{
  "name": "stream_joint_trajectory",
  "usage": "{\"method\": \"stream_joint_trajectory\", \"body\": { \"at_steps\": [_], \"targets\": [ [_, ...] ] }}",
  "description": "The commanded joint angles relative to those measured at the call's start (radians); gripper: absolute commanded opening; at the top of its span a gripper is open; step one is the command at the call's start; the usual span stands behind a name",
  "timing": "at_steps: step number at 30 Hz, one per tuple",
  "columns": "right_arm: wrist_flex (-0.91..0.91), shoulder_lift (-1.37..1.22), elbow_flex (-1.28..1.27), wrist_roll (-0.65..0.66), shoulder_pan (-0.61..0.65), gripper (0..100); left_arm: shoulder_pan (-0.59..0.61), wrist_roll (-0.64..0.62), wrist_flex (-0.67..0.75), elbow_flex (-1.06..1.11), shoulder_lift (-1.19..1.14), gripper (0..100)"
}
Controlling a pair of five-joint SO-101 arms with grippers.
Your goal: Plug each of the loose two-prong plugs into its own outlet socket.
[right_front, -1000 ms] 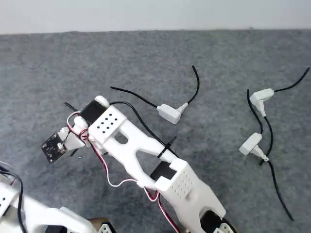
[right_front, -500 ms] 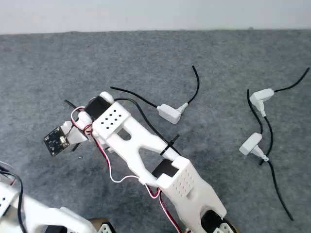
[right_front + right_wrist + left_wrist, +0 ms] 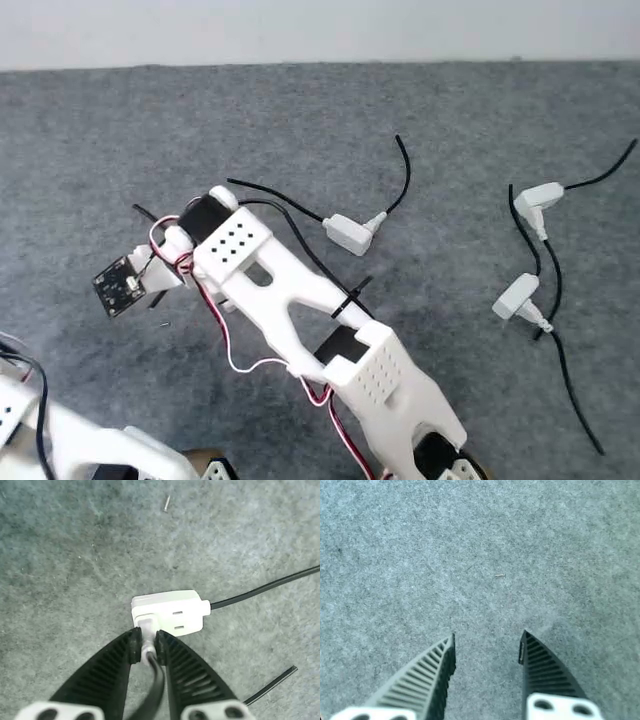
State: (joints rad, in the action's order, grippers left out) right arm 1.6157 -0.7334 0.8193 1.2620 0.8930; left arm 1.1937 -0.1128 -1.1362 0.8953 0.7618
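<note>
My right gripper is shut on a small white two-prong plug with a black cord. The plug is pressed against one end of a white outlet block. That block lies on the grey carpet, its free socket slots face up, and its black cord runs away from it. In the high view the right arm stretches toward the left middle of the table and hides its own gripper. My left gripper hangs open over bare carpet.
Three more white outlet or plug pieces with black cords lie on the carpet: one in the middle and two at the right. A tiny metal pin lies beyond the outlet block. Part of the left arm shows at the near left corner.
The right arm's wrist has shifted slightly toward the far side and to the right. The other cords and blocks have not moved.
</note>
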Motion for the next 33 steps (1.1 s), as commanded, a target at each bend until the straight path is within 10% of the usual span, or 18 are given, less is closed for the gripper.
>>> {"method": "stream_joint_trajectory", "body": {
  "at_steps": [1, 33],
  "targets": [
    [-0.016, -0.001, 0.014, -0.005, -0.039, 0.9, -0.003, -0.014, 0.023, -0.007, 0.021, 21],
    [-0.045, -0.108, 0.081, -0.158, -0.021, 0.9, -0.006, -0.012, 0.028, 0.004, 0.021, 21]
  ]
}}
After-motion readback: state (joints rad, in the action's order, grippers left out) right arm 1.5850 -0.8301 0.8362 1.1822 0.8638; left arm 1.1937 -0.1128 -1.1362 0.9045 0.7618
